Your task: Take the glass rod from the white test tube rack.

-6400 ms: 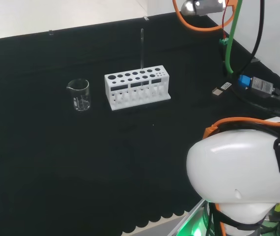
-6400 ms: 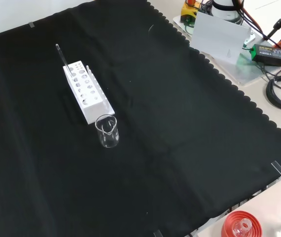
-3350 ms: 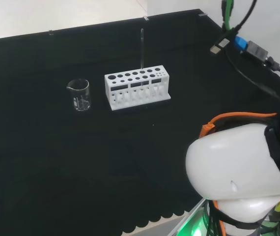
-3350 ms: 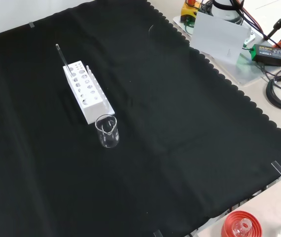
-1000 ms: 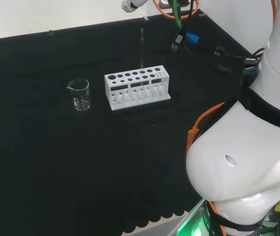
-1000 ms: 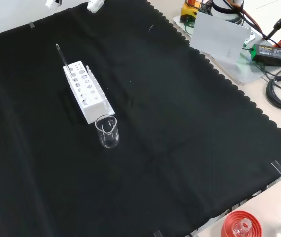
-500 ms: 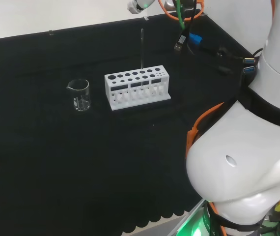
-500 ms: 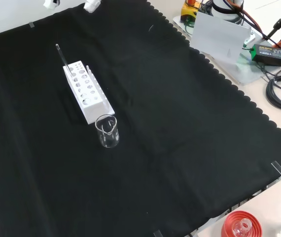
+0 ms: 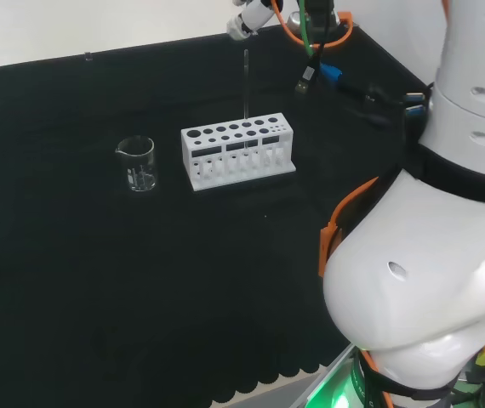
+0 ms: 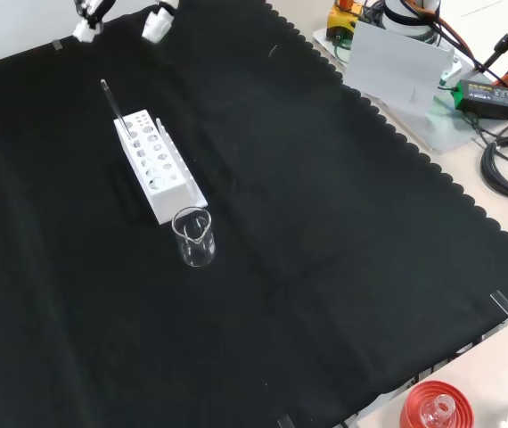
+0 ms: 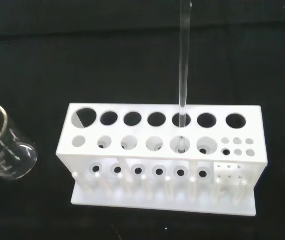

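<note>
Hand (image 10: 158, 25) is hovering with fingertips spread apart, empty, just above the glass rod (image 9: 245, 83), which is standing upright in the white test tube rack (image 9: 237, 153) below it; rod looking light, stiff, slippery, breakable — best pinching near its top.

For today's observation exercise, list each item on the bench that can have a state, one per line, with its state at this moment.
Glass rod: upright in a hole of the rack, not yet grasped.
White test tube rack: standing on the cloth, holding the rod; its other holes look empty.
Beaker: upright beside the rack, apparently empty.
Hand: above the rack's far end in the front view, clear of the rod, holding nothing; finger pose unclear.
</note>
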Robot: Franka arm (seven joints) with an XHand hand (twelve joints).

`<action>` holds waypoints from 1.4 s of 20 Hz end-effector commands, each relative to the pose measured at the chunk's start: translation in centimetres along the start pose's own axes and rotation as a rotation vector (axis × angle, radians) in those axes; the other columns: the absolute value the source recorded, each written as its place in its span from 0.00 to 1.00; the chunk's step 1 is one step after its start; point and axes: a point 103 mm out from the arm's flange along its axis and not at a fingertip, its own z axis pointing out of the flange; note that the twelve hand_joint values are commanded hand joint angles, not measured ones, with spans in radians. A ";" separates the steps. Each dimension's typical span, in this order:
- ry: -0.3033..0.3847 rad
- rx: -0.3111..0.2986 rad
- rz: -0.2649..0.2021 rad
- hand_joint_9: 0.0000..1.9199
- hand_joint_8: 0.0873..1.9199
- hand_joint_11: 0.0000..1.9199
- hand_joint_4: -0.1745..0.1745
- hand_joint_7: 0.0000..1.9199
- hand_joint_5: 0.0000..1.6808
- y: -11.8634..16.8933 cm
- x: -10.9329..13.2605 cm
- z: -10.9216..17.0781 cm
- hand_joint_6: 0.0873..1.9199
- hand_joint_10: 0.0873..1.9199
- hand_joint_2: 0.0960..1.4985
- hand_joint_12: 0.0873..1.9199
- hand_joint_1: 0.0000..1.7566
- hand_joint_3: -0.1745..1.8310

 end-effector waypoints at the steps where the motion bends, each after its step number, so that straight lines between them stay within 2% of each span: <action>1: 0.026 0.027 -0.020 0.18 0.43 0.10 0.40 0.10 0.16 2.6 -0.8 0.8 0.00 0.48 0.55 0.76 0.29 0.32; 9: 0.023 0.040 -0.016 0.18 0.43 0.10 0.39 0.10 0.16 3.7 -1.4 1.3 0.00 0.48 0.56 0.76 0.29 0.32; 16: 0.042 0.061 -0.022 0.23 0.44 0.13 0.36 0.13 0.19 4.1 -2.7 2.5 0.00 0.47 0.56 0.75 0.30 0.32; 19: 0.029 0.074 -0.012 0.23 0.44 0.13 0.36 0.14 0.19 4.4 -2.6 2.4 0.00 0.47 0.56 0.75 0.30 0.32; 23: 0.044 0.078 -0.019 0.24 0.44 0.14 0.34 0.16 0.20 4.9 -2.3 3.6 0.00 0.47 0.56 0.75 0.30 0.33; 25: 0.050 0.076 -0.072 0.24 0.44 0.15 0.33 0.16 0.21 5.1 -1.9 3.8 0.00 0.47 0.56 0.75 0.30 0.33; 28: 0.059 0.095 -0.076 0.25 0.44 0.16 0.32 0.17 0.22 5.7 -2.1 4.3 0.00 0.47 0.56 0.75 0.30 0.33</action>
